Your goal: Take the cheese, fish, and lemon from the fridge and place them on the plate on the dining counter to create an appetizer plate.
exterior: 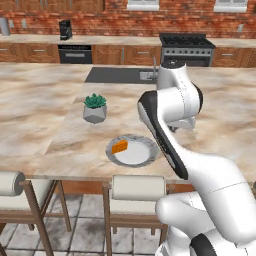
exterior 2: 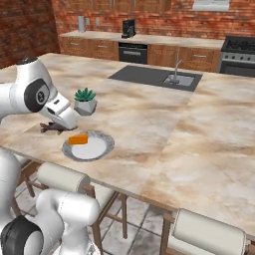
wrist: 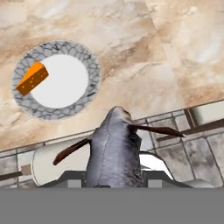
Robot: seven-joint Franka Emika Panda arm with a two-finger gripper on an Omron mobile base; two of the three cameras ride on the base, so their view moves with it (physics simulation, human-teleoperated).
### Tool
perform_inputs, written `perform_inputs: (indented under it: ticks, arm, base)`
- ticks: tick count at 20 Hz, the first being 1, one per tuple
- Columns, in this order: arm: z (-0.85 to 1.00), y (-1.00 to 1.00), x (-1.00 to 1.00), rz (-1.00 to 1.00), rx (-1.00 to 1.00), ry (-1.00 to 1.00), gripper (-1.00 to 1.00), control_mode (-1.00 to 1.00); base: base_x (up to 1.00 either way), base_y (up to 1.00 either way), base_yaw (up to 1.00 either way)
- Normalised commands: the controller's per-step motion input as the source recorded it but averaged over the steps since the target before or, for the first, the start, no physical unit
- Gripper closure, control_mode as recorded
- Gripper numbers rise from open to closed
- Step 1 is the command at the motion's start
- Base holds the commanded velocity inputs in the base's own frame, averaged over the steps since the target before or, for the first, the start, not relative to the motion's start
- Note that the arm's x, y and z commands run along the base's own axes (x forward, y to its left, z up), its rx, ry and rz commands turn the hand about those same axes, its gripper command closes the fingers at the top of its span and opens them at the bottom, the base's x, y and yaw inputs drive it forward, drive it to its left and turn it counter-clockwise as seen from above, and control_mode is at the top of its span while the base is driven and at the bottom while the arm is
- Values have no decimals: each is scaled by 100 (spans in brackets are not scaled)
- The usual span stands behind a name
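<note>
Gripper (wrist: 114,177) clamped on grey fish (wrist: 114,148) (fins splayed), cheese (wrist: 32,78) on plate (wrist: 89,61), dining counter (wrist: 144,57) beneath.

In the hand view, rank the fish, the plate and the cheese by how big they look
1. fish, though it is nearest the camera, so its rank is unsure
2. plate
3. cheese, clearly smallest

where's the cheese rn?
The cheese lies on the plate, against its rim on the side toward the potted plant, at the near edge of the dining counter above the stools; the hand view shows it there too.
</note>
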Motion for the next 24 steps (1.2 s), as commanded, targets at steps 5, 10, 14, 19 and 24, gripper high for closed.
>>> perform_inputs:
  ticks: [5, 10, 14, 19, 24]
  arm:
    - [-58, -9, 47, 7, 0, -8, 100, -100]
    - [-65, -24, 69, 12, 0, -4, 100, -100]
    - [-65, -11, 73, 10, 0, 0, 100, -100]
    - [-56, 0, 77, 11, 1, 0, 100, -100]
    - [-39, 0, 81, 9, 0, 0, 100, -100]
  base:
    - [0, 0, 0]
    - [0, 0, 0]
    - [0, 0, 0]
    - [0, 0, 0]
    - [0, 0, 0]
